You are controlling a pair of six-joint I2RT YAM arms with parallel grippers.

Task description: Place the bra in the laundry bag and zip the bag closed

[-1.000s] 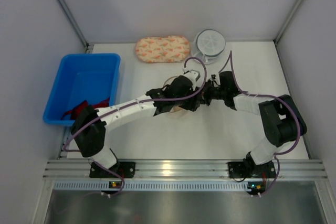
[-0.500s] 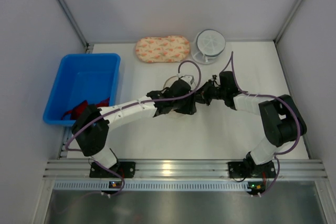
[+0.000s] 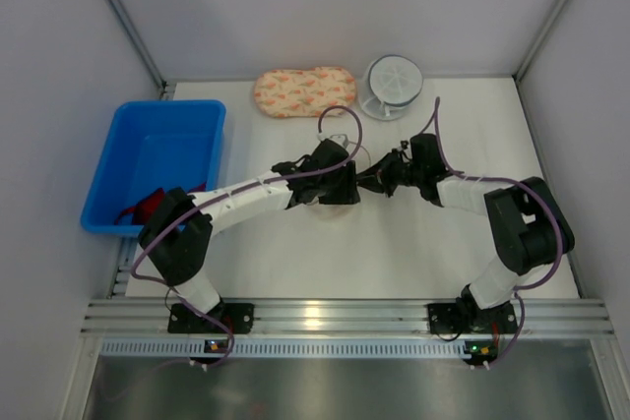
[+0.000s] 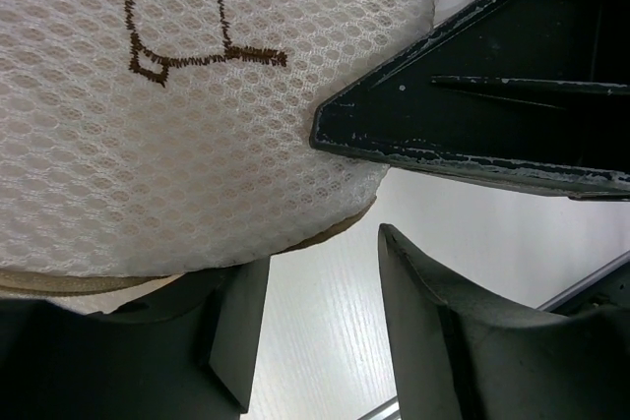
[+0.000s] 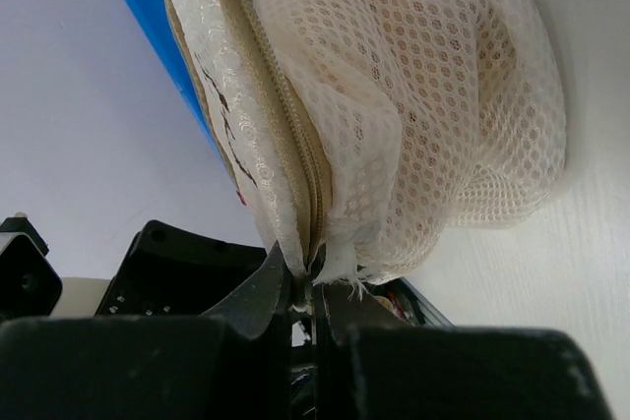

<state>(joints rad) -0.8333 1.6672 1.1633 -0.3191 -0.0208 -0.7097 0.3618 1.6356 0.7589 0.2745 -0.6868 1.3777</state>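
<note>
Right hand (image 5: 303, 287) clamps the rim of the domed honeycomb-mesh laundry bag (image 5: 433, 95); left hand (image 4: 349, 184) gapes apart.

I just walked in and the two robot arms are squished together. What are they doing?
Both arms meet at the middle of the table over the laundry bag. The right gripper is pinched shut on the bag's zipper edge. The left gripper has its jaws apart at the bag's rim, with one finger lying against the mesh. The stretch of zipper in view looks closed. The bra cannot be made out.
</note>
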